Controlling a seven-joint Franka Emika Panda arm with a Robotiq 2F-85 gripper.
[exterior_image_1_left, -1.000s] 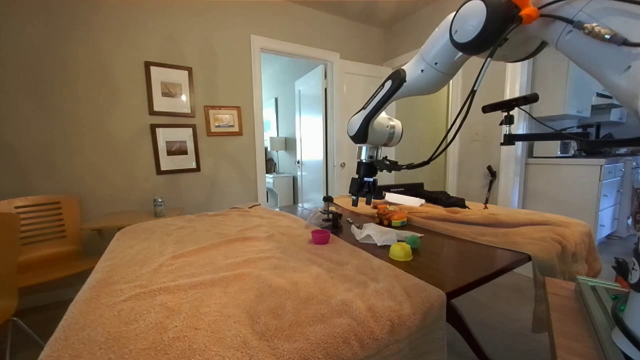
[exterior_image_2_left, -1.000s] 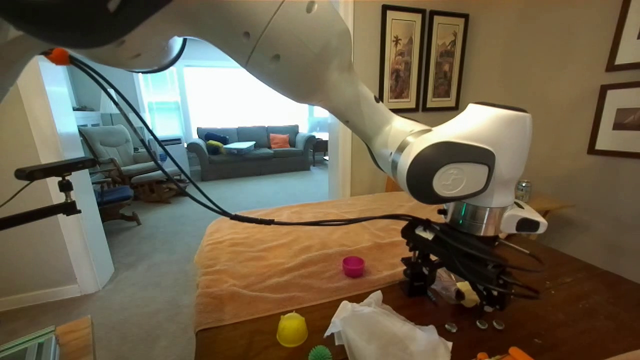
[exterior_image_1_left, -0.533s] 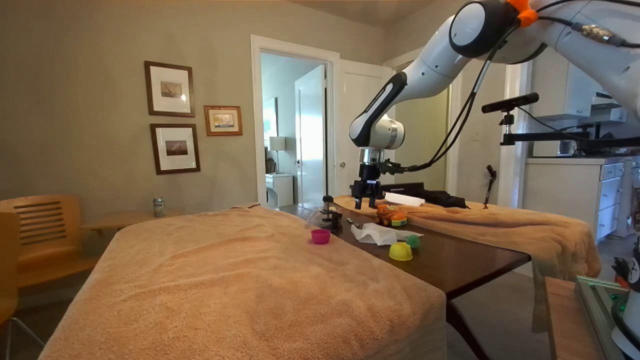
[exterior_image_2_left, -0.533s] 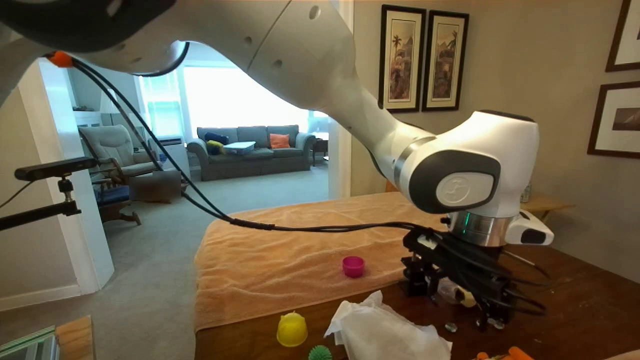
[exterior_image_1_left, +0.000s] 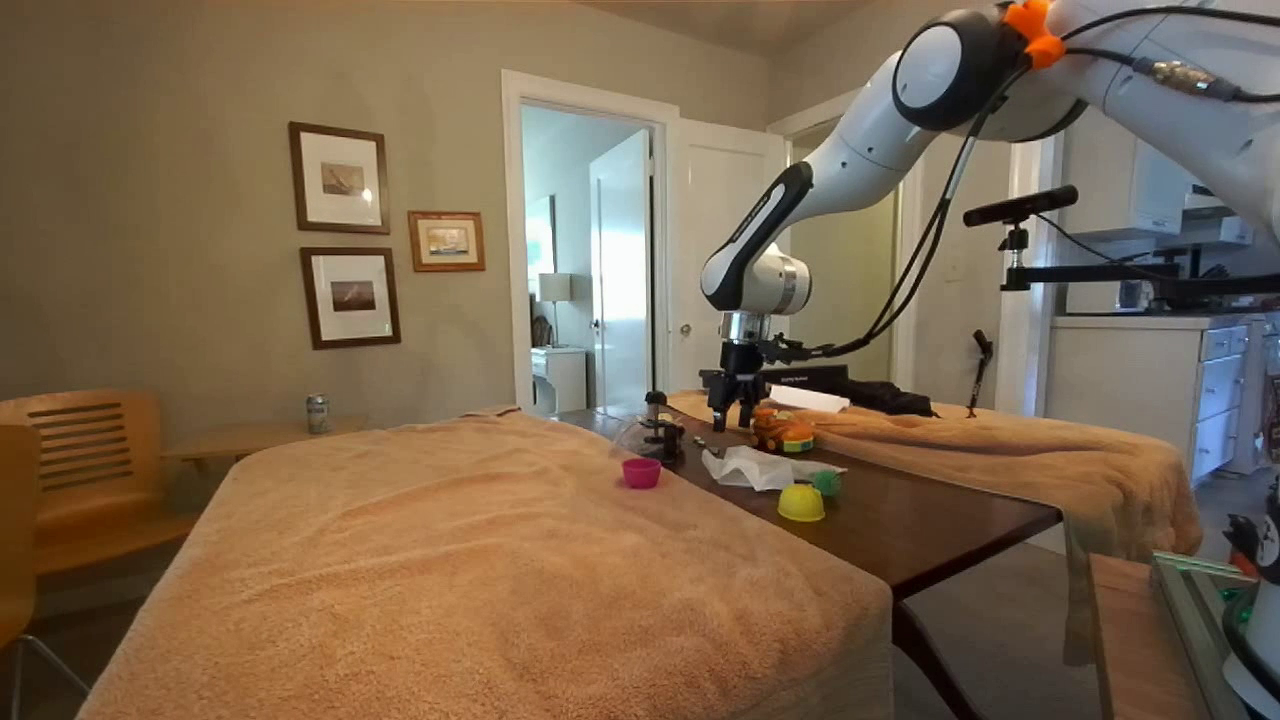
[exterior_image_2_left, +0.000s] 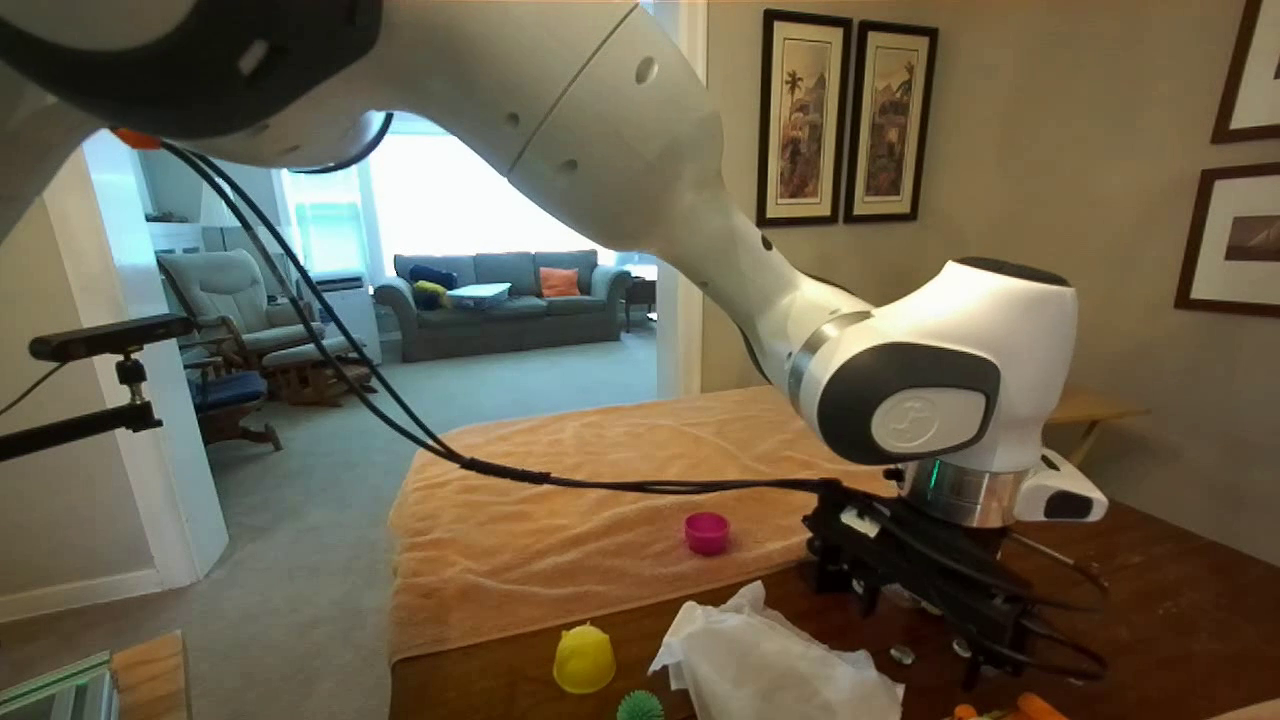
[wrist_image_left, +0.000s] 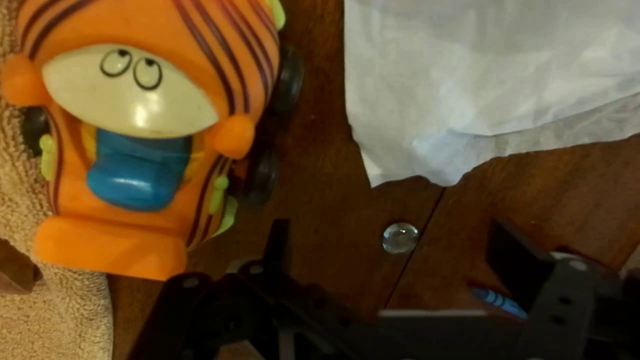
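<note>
Orange plastic crowds the upper left of the wrist view: that's the toy car (wrist_image_left: 145, 110), 2 cartoon eyes on its cream windscreen, parked where the dark wooden bench (wrist_image_left: 320, 170) meets a tan towel (wrist_image_left: 65, 315). Drop to the lower half and it's the claw (wrist_image_left: 392, 245), fingers spread well apart! Right in the gap, as seen from above, a clear glass bead (wrist_image_left: 400, 238) lies on the bench, just beside a dark seam in the wood. A blue banded piece (wrist_image_left: 498, 302) shows near the finger at picture right, and a crumpled white sheet (wrist_image_left: 480, 80) covers the upper right.

In an exterior view, what a reach: the arm (exterior_image_1_left: 865, 150) extends across with the claw pointing straight down over the bench, just beside the toy car. Do those fingertips meet the wood? Can't tell from here. Closer to us, a domed yellow cup (exterior_image_1_left: 801, 503) and a green spiky ball (exterior_image_1_left: 826, 484) sit side by side near the white sheet, while a pink cup (exterior_image_1_left: 641, 473) perches on the edge of a peach towel (exterior_image_1_left: 500, 580). Far back, a can (exterior_image_1_left: 318, 414) stands on a small side table (exterior_image_1_left: 240, 437).

In an exterior view again, cables (exterior_image_2_left: 508, 472) and the claw's own dark body hide its fingers, so no call on the grip from this angle. 2 shiny beads (exterior_image_2_left: 901, 655) show on the bench near it, and the white sheet bunches up near the bottom edge. In the room beyond, a grey sofa (exterior_image_2_left: 520, 318) carries an orange cushion (exterior_image_2_left: 559, 281).
</note>
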